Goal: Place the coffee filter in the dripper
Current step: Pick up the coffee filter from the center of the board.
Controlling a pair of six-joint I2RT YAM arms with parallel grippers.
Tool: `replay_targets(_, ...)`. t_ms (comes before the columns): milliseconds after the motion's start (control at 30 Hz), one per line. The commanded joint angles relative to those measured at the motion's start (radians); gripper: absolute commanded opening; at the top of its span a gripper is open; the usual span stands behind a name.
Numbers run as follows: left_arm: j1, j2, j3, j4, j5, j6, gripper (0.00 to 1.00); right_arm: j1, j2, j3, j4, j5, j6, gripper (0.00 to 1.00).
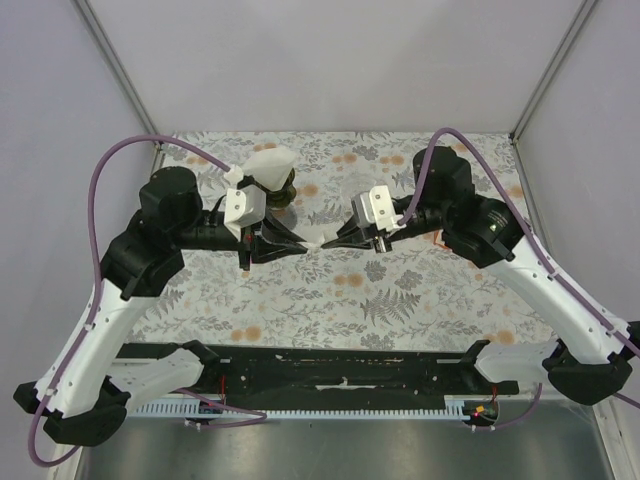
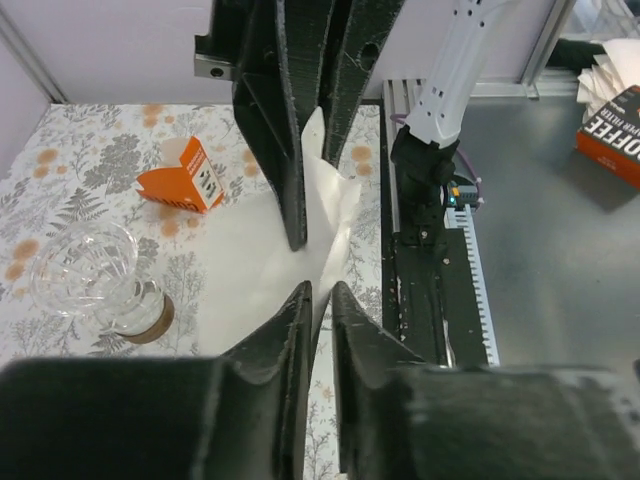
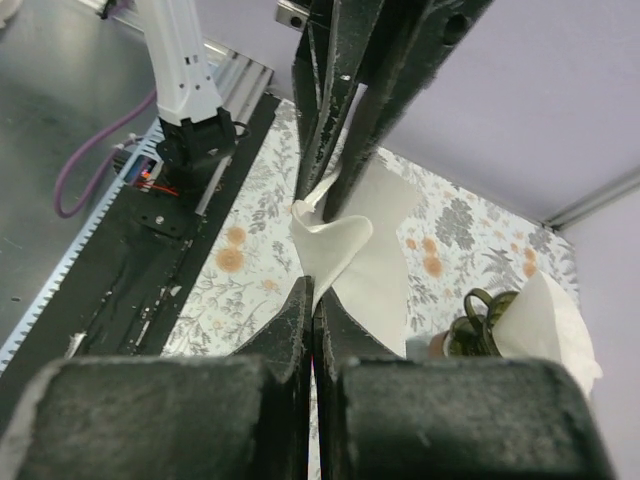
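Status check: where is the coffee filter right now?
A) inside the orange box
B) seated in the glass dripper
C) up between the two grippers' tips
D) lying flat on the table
C: the jaws of the right gripper are shut on the coffee filter, the left gripper straddles it, and the glass dripper stands empty.

**Non-Task Items in the Work Area**

The tabletop (image 1: 400, 300) carries a grey floral covering with orange blossoms. An orange carton (image 2: 185, 175) lies on this covering, tilted, its white printed panel facing up. A black base plate (image 1: 340, 370) runs along the near edge of the tabletop. Beyond it lies a grey metal surface (image 2: 560, 260), where a red-and-black box (image 2: 612, 135) with white lettering is partly in frame.
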Motion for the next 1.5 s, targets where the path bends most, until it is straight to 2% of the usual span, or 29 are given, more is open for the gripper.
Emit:
replay_targets(0,0.003,-0.034,-0.022,0.062,0.061,-0.05,0.06,0.006,-0.011,0.044,-0.01,0.123,-0.05,0.0)
replay_targets(33,0.004,-0.039,-0.023,0.061,0.058,-0.046,0.02,0.006,-0.014,0.041,-0.002,0.16,-0.05,0.0)
replay_targets(133,0.007,-0.052,-0.025,0.058,0.05,-0.021,0.02,0.006,-0.037,0.018,0.013,0.247,-0.062,0.0)
replay_targets(433,0.02,-0.072,-0.009,0.039,-0.022,0.051,0.02,0.005,-0.103,-0.057,0.033,0.382,-0.096,0.0)
replay_targets(467,0.02,-0.072,-0.006,0.03,-0.021,0.057,0.06,0.005,-0.111,-0.062,0.035,0.389,-0.097,0.0)
replay_targets(567,0.021,-0.071,0.001,0.018,-0.012,0.063,0.32,0.005,-0.13,-0.08,0.027,0.392,-0.114,0.0)
replay_targets(600,0.023,-0.069,0.004,0.016,-0.01,0.062,0.38,0.006,-0.132,-0.08,0.017,0.383,-0.12,0.0)
replay_targets(767,0.021,-0.028,0.058,0.013,-0.011,0.073,0.51,0.006,-0.097,-0.013,-0.1,0.285,-0.157,0.0)
replay_targets(900,-0.005,0.024,0.116,-0.002,-0.002,0.091,0.54,0.008,-0.046,0.042,-0.163,0.255,-0.166,0.0)
replay_targets(1067,-0.066,0.09,0.175,-0.116,0.01,0.191,0.57,0.011,-0.022,0.066,-0.172,0.251,-0.172,0.0)
replay_targets(1467,-0.108,0.155,0.219,-0.108,-0.064,0.217,0.58,0.015,-0.022,0.066,-0.181,0.229,-0.18,0.0)
